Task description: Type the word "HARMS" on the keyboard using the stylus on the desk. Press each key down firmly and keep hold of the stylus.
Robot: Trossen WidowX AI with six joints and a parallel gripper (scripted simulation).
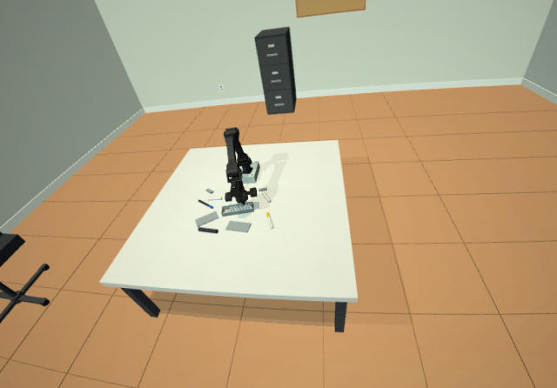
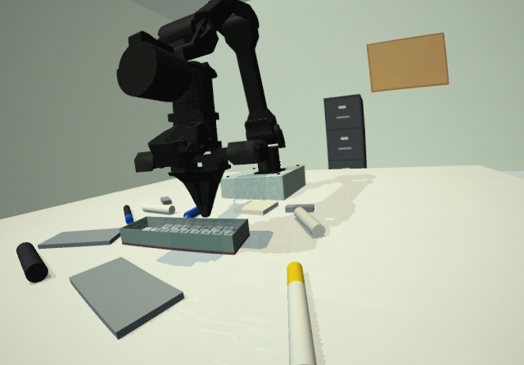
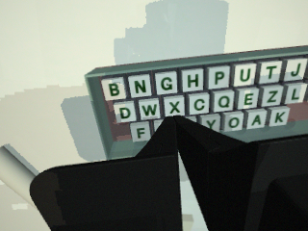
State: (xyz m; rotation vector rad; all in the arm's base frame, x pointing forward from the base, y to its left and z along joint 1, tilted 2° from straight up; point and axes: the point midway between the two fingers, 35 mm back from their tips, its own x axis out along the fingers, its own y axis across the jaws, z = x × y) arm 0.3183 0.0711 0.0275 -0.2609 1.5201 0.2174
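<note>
The keyboard [image 1: 238, 209] [image 2: 182, 241] [image 3: 144, 69] is a teal tray of white keys with green letters, near the table's middle. My gripper [image 1: 239, 201] [image 2: 205, 213] [image 3: 172, 122] is shut with nothing between its fingers. Its tips point down at the keyboard's near edge, just below the X key [image 3: 174, 104] in the wrist view. A short blue pen-like piece [image 2: 191, 211] lies on the table right behind the gripper's tips. A black pen with a blue end [image 1: 205, 204] [image 2: 128, 214] lies further left. Which one is the stylus, I cannot tell.
A yellow-capped white marker [image 1: 269, 219] [image 2: 298, 310], a white cylinder [image 2: 309, 221], a black cylinder [image 2: 31, 262], two grey slabs [image 2: 124, 294] [image 2: 80, 237], a beige pad [image 2: 255, 207] and small blocks lie around the keyboard. The arm's stone base [image 2: 264, 183] stands behind it.
</note>
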